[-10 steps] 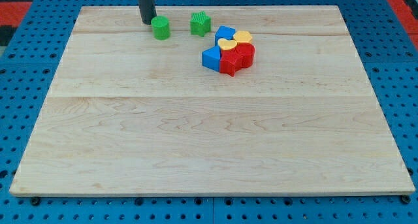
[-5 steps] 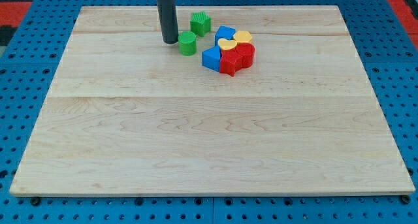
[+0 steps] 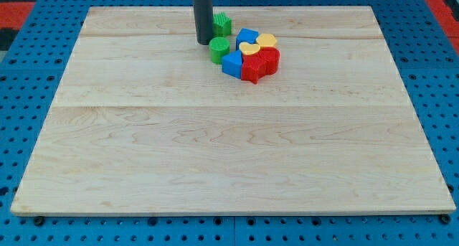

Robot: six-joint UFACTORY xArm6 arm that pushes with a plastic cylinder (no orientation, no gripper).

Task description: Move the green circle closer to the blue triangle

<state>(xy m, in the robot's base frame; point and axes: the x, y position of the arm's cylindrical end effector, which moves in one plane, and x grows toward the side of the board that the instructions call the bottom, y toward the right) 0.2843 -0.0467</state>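
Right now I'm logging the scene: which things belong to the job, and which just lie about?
Job:
- green circle
- blue triangle, just right of the circle
- my tip, at the circle's upper left

Lying about:
- green star
- blue block
- yellow blocks
- red blocks

Our rod (image 3: 204, 13) runs off the view's top edge, so we see only its lower part. It covers the left part of the second green block (image 3: 222, 24), whose shape is a star. Beside that block, the cluster overlaps, hiding parts of the blue block (image 3: 247, 37).
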